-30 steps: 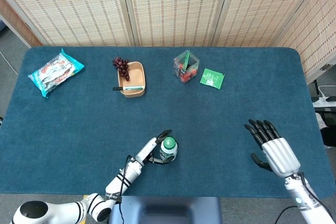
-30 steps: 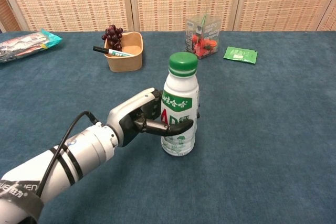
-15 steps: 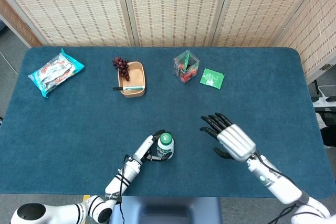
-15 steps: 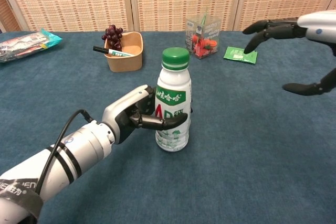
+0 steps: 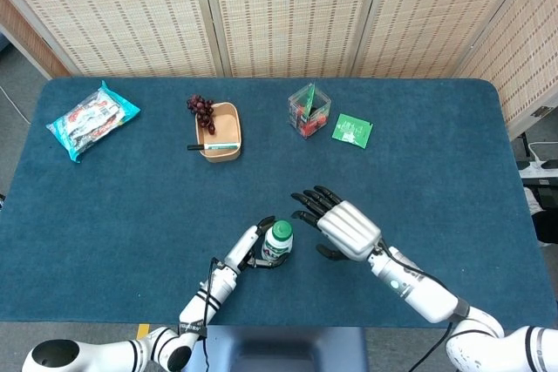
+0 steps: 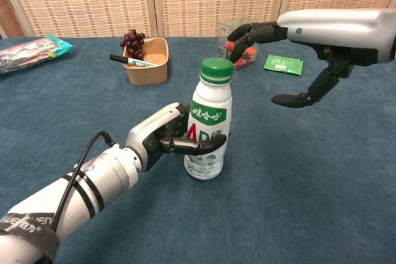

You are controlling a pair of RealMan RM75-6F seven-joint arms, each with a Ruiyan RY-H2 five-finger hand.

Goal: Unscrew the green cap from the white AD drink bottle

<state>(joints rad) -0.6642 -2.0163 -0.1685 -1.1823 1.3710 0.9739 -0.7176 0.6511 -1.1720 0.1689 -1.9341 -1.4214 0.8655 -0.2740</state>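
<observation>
The left hand (image 6: pixel 162 138) is wrapped around the lower body of the white AD drink bottle (image 6: pixel 208 129), with dark fingers (image 6: pixel 199 147) curled across the front of the label and the palm set against the bottle's left side, so that the bottle is gripped and held slightly tilted just above the blue table (image 6: pixel 322 171). In the head view the same hold is seen from above, the bottle (image 5: pixel 277 242) held up near the table's front edge. The green cap (image 6: pixel 216 70) is seated on the neck and nothing is touching it. The right hand (image 6: pixel 309 41) is held in the air to the right of the cap and slightly above it, with fingers spread and the thumb dropped well below them; nothing is held in it, and clear space is left between its fingertips and the cap. The step in hand is judged to be the reach of the right hand toward the cap, with the steadying grip already in place and no unscrewing begun. For the next move, the spread hand would need to be brought over the cap and lowered until the fingers and thumb close around its rim; a firm hold by the left hand would be required so that the bottle does not turn with the cap. Farther back, a wooden bowl (image 6: pixel 147 61) with grapes (image 6: pixel 132 40) is seen, well apart from the work.
</observation>
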